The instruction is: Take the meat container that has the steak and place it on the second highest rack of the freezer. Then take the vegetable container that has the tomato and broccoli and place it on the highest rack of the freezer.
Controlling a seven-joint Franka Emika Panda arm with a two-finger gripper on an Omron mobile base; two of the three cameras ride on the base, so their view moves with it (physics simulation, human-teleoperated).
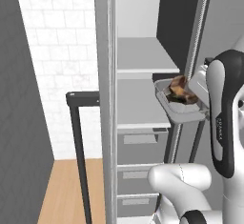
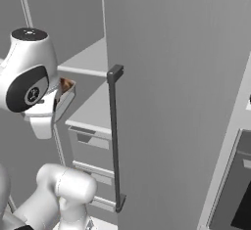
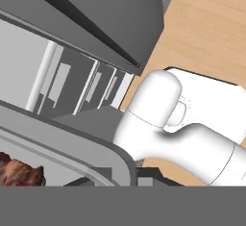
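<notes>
1. The meat container (image 1: 180, 105), carrying the steak (image 1: 178, 89), hung tilted in the air at the freezer (image 1: 143, 8) opening, just beside the front edge of the second highest rack (image 1: 140, 104).
2. We saw the gripper (image 3: 111, 179) pressed together, apparently pinching the container's rim, though the fingertips were largely hidden.
3. We judged the first step in hand: placing the meat.
4. The next move called for levelling the container and sliding it inward onto that rack, below the highest rack (image 1: 143, 56).
</notes>
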